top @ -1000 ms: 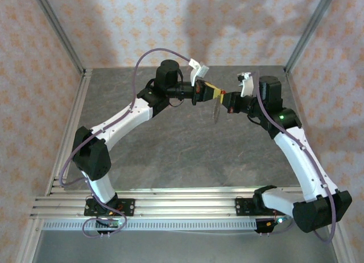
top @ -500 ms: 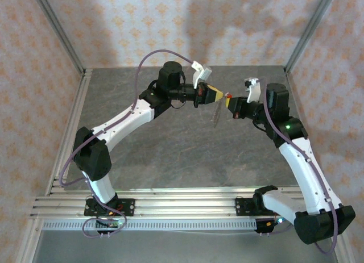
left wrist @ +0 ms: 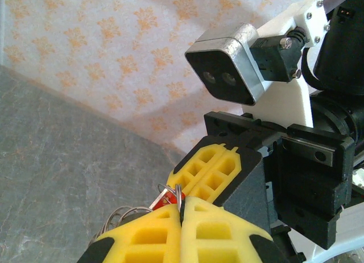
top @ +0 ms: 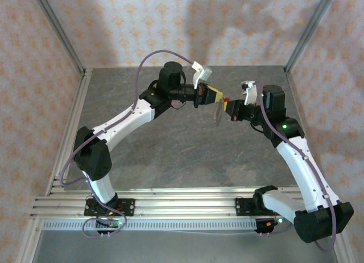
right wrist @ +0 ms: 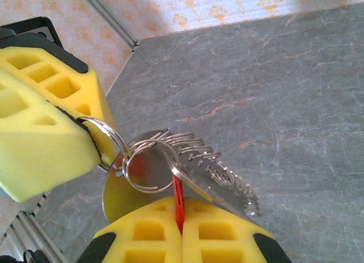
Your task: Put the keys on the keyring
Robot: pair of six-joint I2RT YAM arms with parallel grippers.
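key (right wrist: pixel 178 201) edge-on in right tool (right wrist: pixel 181 220), pointing at keyring (top: pixel 217 112)

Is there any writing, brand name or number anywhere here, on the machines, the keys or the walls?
None: no text can be read in any view.
The key, keyring, yellow fingers and silver camera bear no lettering that I can see.
The wallpaper has just an orange flower pattern.
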